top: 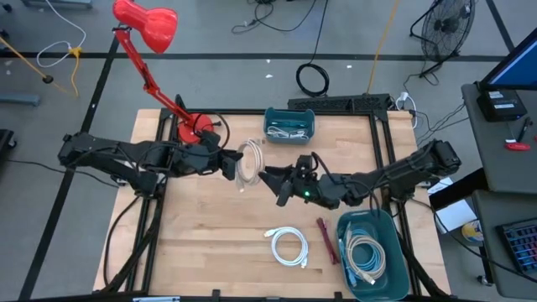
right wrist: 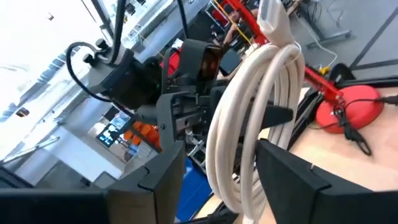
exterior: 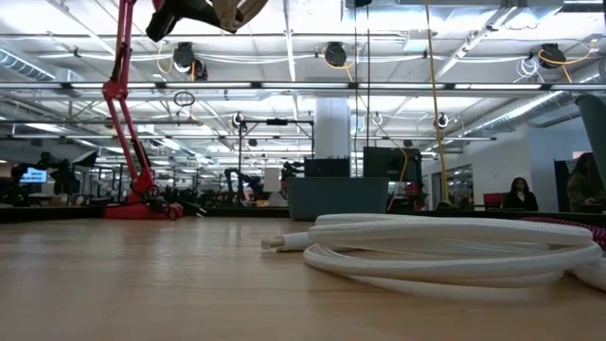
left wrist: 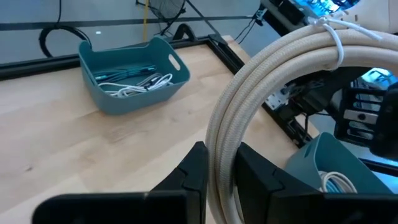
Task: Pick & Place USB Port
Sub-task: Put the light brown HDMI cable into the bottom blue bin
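Beige cable coil (left wrist: 249,106) clamped by left end effector (left wrist: 219,171); right end effector (top: 270,179) half open at its edge.

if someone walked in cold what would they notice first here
Most eye-catching is the beige coiled cable held above mid-table: the left hand grips it while the right hand reaches in with open fingers, as if for a handover. Next comes the bright red desk lamp at the table's far left corner, then the white cable coil lying on the near part of the wooden table.

front-left table (top: 210,243) open | obstacles: lamp (top: 186,126), bins (top: 289,124)
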You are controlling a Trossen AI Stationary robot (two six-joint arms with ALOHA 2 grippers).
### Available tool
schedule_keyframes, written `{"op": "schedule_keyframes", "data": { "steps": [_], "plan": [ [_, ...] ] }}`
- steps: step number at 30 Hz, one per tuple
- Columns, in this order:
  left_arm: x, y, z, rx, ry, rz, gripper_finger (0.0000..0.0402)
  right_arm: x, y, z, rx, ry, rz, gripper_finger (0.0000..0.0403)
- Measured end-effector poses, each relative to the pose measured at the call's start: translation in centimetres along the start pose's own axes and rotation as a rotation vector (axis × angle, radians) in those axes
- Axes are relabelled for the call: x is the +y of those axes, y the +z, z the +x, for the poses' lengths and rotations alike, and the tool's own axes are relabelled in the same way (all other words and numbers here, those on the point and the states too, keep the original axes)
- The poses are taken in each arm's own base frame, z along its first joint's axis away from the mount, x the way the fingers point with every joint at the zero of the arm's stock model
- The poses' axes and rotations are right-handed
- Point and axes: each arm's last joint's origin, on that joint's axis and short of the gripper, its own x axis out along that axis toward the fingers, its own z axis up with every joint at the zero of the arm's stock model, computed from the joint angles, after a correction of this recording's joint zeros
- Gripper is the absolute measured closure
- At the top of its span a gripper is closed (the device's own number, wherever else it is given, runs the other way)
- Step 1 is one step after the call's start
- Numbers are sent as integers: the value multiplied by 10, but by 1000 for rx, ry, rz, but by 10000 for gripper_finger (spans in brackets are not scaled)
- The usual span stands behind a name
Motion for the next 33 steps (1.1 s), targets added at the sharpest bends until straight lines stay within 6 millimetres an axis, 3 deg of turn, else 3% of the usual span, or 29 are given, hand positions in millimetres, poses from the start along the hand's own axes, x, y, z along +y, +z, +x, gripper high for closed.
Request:
{"op": "schedule_keyframes", "data": {
  "steps": [13, 27, 33],
  "plan": [
    [2, 1, 1, -2, 16, 5, 349, -13, 7, 13, 22, -2, 123, 148],
    [8, 0, 2, 24, 56, 18, 349, -22, 11, 20, 7, -40, 148, 185],
    [12, 0, 3, 40, 90, 24, 349, -30, 3, 23, 21, -106, 168, 188]
  ]
}}
